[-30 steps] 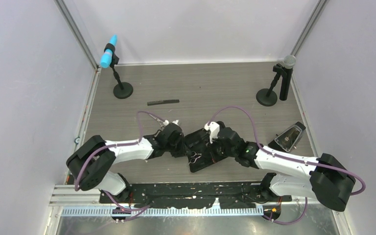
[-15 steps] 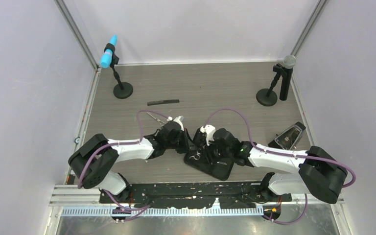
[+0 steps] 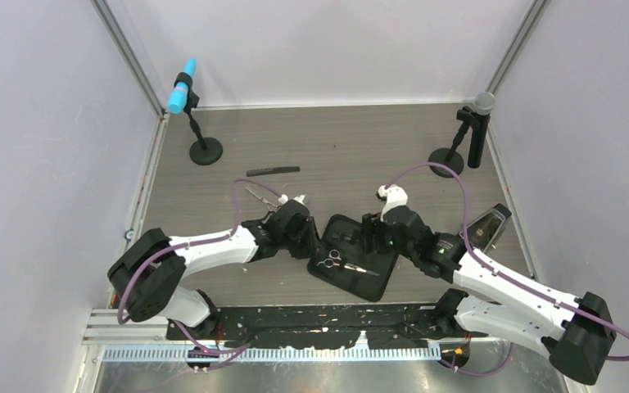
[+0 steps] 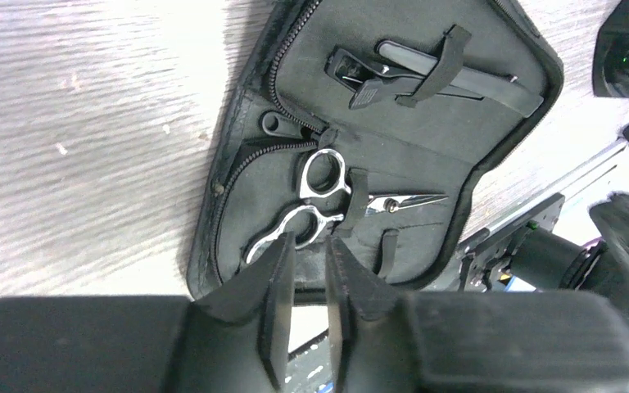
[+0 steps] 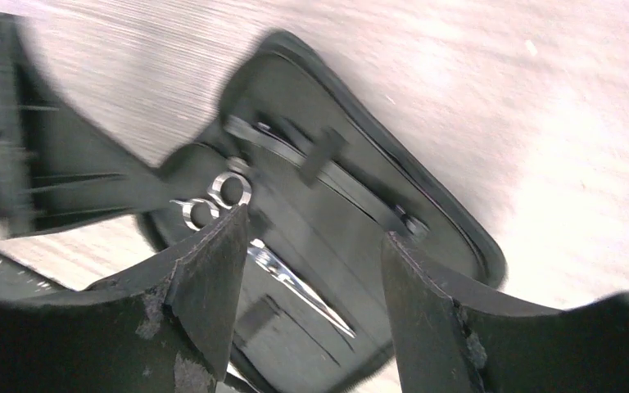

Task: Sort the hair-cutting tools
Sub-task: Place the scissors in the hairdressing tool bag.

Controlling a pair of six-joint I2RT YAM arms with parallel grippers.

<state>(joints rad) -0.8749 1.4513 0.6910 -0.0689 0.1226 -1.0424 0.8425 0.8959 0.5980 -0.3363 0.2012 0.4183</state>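
Note:
The black zip case [image 3: 379, 277] lies open on the table between my arms. One pair of silver scissors [image 3: 340, 263] is strapped inside it, shown close up in the left wrist view [image 4: 321, 205] below a black clip [image 4: 426, 75] held under a strap. A second pair of scissors [image 3: 259, 196] lies loose on the table, beyond my left arm. The black comb [image 3: 273, 171] lies farther back. My left gripper [image 4: 309, 248] sits at the case's left edge, its jaws a narrow gap apart with nothing between them. My right gripper [image 5: 311, 229] hovers wide open over the case [image 5: 442, 221].
A blue-tipped microphone [image 3: 183, 86] stands at the back left and a grey one [image 3: 479, 123] at the back right, each on a round black base. A dark wedge-shaped object [image 3: 485, 228] lies near the right edge.
The case has fallen open flat. My right gripper has opened wide and drawn back to the right, still over the case. My left gripper's jaws have parted slightly.

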